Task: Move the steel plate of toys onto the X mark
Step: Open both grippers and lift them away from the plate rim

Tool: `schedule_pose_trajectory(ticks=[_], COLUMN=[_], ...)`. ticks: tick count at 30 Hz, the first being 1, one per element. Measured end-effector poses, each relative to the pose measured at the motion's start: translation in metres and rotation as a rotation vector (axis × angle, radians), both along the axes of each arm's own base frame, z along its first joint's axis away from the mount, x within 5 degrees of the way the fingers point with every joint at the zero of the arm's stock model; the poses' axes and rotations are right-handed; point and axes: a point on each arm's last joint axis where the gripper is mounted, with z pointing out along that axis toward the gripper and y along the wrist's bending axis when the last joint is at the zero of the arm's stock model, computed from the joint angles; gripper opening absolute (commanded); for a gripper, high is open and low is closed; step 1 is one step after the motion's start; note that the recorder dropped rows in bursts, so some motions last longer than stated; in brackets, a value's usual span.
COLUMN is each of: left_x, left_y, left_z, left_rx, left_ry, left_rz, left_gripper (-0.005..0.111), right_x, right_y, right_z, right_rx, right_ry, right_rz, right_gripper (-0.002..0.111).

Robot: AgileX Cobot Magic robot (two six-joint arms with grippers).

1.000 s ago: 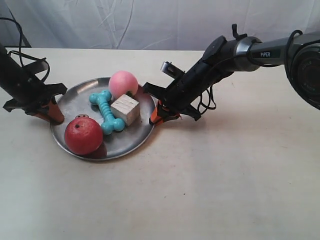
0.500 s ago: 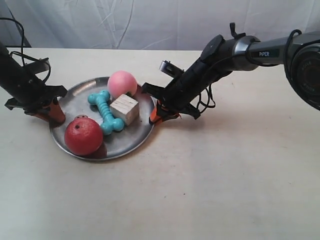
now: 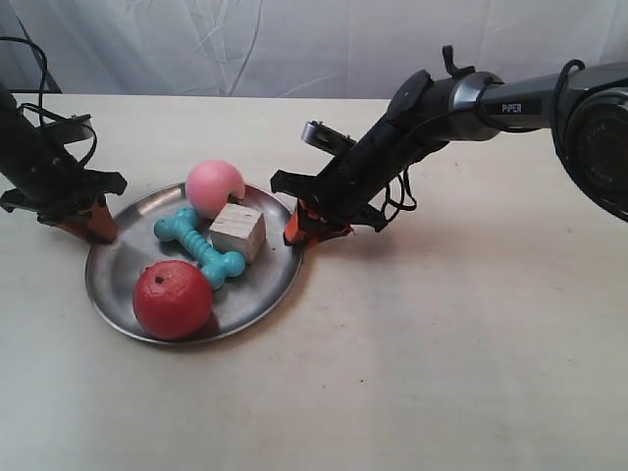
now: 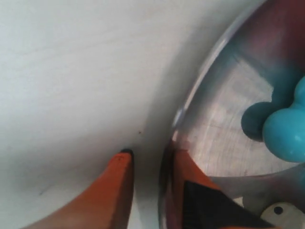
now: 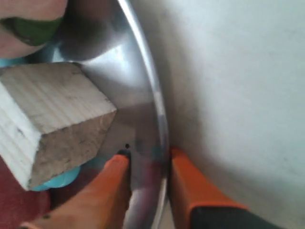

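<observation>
Left gripper (image 4: 150,160) is partly open over the rim of the plate (image 3: 116,263): one of its orange fingers (image 4: 114,191) is outside, with its tip down by the table (image 3: 442,353), and the other is inside on the metal. The raised edge runs up between them. Right gripper (image 5: 147,155) is partly open over the opposite rim the same way, one finger in the dish and one out. From the side, it is the arm at the exterior view's right, reaching in low from that side.

The plate sits on the table between the two grippers, toward the exterior view's left. Whether its base is fully down or just lifted I cannot tell.

All four toys are in it. The apple (image 3: 174,299) is at the near edge. The ball (image 3: 215,186) is at the far edge, up against the back of the cube (image 3: 237,232). The bone (image 3: 201,247) lies slantwise across the middle, with one end just beside the cube and the apple. In the right wrist view the cube is near the inner finger, with a strip of bare steel between them.

A white cloth (image 3: 245,44) hangs behind the table.
</observation>
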Motion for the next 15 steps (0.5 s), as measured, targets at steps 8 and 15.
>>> schedule_pose_trajectory(ticks=[8, 15], left_x=[0.0, -0.004], left_y=[0.016, 0.019], left_z=[0.037, 0.075], left_rx=[0.077, 0.091], left_ry=[-0.106, -0.207], left_rz=[0.054, 0.072], left_gripper=[0.026, 0.001], right_x=[0.006, 0.014], right_y=[-0.006, -0.043], right_z=[0.018, 0.047], right_rx=[-0.02, -0.068], right_ry=[-0.081, -0.118], right_rz=[-0.012, -0.054], right_gripper=[0.039, 0.019])
